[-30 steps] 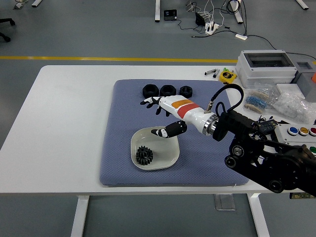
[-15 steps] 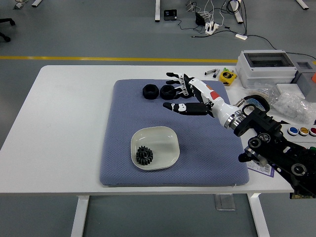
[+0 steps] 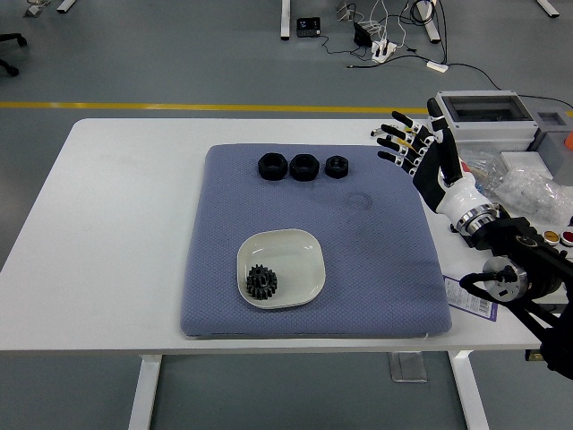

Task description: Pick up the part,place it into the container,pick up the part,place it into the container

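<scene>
right robot hand (image 3: 414, 150) raised at right of frame, fingers spread, holding nothing, off the blue mat (image 3: 376, 269). one gear (image 3: 262, 281) sits in the white dish (image 3: 300, 246), lower centre. three black parts (image 3: 303, 166) in a row, upper centre of mat, likely lined up for easy reach. bench (image 3: 116, 224) otherwise bare left.

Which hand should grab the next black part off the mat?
Right, probably. The right hand is open and raised at the mat's far right corner, nearest the three black parts. No left arm is in view.
</scene>
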### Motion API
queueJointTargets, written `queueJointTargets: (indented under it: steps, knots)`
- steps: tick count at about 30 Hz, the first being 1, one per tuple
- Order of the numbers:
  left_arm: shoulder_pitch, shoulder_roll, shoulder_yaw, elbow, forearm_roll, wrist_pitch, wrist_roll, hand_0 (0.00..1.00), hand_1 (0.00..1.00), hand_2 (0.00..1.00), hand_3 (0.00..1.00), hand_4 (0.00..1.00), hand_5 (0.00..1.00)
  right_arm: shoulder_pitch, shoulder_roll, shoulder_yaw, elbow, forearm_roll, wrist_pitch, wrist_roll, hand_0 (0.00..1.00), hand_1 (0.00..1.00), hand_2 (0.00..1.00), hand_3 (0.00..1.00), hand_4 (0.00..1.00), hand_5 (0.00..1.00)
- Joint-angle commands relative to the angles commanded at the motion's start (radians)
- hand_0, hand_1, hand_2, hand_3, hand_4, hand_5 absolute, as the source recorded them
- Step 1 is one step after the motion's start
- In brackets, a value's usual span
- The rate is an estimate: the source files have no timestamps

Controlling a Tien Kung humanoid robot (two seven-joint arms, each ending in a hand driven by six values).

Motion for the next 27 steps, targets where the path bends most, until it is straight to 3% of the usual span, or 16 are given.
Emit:
queueJointTargets:
  steps: [12, 27]
  knots:
    - [0.002, -0.002, 0.002, 0.000, 0.003, 0.001, -0.001, 0.710, 0.618, 0.636, 0.562, 0.612, 0.681, -0.084, -0.035, 0.063, -0.026, -0.052, -0.004, 0.001, 0.900, 0.829, 0.853, 0.858, 0.998, 0.998]
    - [0.005, -0.002, 0.001, 0.000, 0.012, 0.002, 0.000, 0.710, 0.619, 0.636, 0.563, 0.610, 0.684, -0.115, -0.042, 0.098, -0.056, -0.066, -0.002, 0.002, 0.906, 0.831, 0.851, 0.851, 0.998, 0.992]
